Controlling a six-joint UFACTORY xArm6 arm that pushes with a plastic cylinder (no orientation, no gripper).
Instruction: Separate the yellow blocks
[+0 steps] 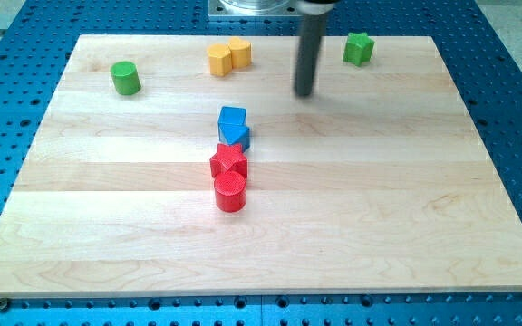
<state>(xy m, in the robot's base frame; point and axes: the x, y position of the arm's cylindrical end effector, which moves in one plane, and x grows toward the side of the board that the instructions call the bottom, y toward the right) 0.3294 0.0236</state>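
Two yellow blocks touch each other near the view's top: a yellow hexagon-like block (219,60) on the left and a yellow heart (239,52) on the right. My tip (304,93) is the end of a dark rod, to the right of and a little below the yellow pair, apart from them. It touches no block.
A green cylinder (126,78) is at the top left and a green star (358,48) at the top right. In the middle, two blue blocks (233,125) sit above a red star (228,162) and a red cylinder (230,192). The wooden board (424,226) lies on a blue perforated table.
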